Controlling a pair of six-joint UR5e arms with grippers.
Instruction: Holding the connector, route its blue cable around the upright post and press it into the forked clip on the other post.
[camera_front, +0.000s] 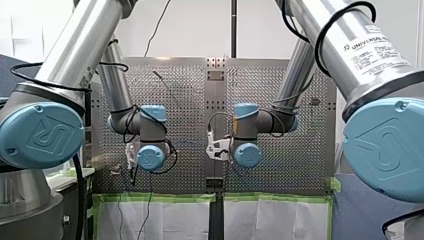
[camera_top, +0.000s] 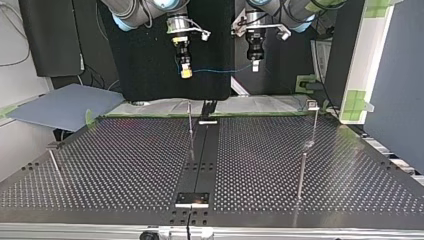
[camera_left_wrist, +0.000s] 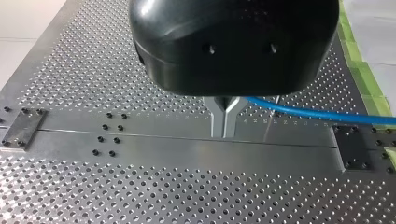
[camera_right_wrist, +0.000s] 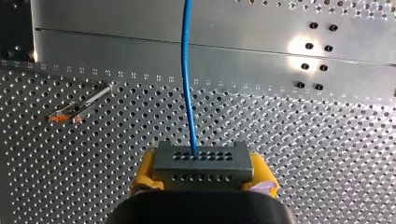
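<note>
My right gripper (camera_right_wrist: 201, 173) is shut, its yellow pads (camera_right_wrist: 145, 173) on the sides of a grey connector (camera_right_wrist: 201, 161) with rows of small holes. A blue cable (camera_right_wrist: 187, 84) leaves the connector's face and runs ahead over the table. My left gripper (camera_left_wrist: 225, 134) has its metal fingers shut on that blue cable (camera_left_wrist: 317, 113), which trails off to one side. In the top view the two grippers hang high above the table's far edge, my right gripper (camera_top: 186, 73) at the left and my left gripper (camera_top: 255, 66) at the right, with the blue cable (camera_top: 220, 70) stretched nearly level between them.
Thin upright posts stand on the perforated table (camera_top: 125, 165): one post (camera_top: 190, 127) near the middle strip, a taller post (camera_top: 313, 115) with a small head at the far right, another post (camera_top: 302, 172) in front of it, and a short post (camera_top: 54, 160) at the left.
</note>
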